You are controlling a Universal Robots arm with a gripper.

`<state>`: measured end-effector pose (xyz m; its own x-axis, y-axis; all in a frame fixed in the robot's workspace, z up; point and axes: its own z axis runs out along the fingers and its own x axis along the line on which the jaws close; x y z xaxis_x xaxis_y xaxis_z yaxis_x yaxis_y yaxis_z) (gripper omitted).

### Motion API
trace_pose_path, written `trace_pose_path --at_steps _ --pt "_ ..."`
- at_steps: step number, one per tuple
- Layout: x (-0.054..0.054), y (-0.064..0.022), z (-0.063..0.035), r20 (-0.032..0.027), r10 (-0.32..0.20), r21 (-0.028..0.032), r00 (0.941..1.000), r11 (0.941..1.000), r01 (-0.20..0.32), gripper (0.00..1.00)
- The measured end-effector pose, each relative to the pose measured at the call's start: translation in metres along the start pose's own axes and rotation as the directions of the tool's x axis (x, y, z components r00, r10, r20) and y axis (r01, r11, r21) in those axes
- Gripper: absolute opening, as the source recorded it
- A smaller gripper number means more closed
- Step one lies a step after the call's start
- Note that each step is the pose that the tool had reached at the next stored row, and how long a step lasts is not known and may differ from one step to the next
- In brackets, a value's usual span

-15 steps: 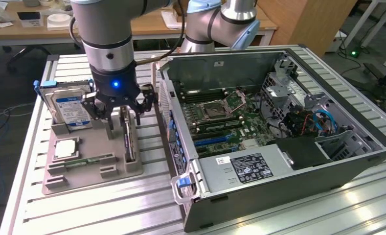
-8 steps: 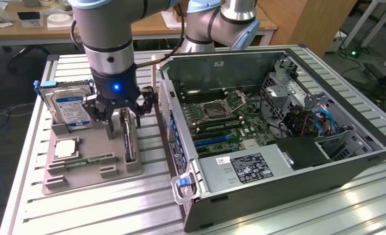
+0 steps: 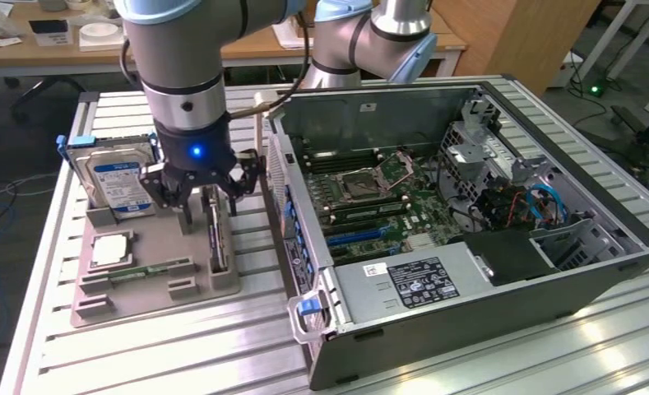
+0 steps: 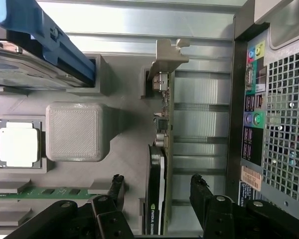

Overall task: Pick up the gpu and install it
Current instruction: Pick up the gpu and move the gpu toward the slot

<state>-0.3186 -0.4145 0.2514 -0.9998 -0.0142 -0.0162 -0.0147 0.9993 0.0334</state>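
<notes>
Black claw (image 3: 209,206) open astride upright gpu (image 3: 218,243), grey holder (image 3: 137,288), computer case (image 3: 500,321) at three o'clock, exterior view

One brand legible
I read NVIDIA along the gpu (image 4: 155,199) in the wrist view; nothing else resolves.

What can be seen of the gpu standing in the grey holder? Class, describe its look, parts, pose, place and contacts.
The gpu is a thin dark card standing on its long edge in a slot of the grey holder, on the side nearest the open computer case. A silver metal bracket caps one end; a black cover lettered NVIDIA lies on one face. The open gripper straddles it, fingers apart from both faces. Only the holder touches it.
</notes>
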Motion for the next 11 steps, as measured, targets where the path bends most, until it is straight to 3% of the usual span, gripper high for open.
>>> trace_pose_path --at_steps 11 --pt "0.0001 -0.0002 0.0048 0.0000 0.000 0.0001 1.0000 1.0000 0.000 0.65"
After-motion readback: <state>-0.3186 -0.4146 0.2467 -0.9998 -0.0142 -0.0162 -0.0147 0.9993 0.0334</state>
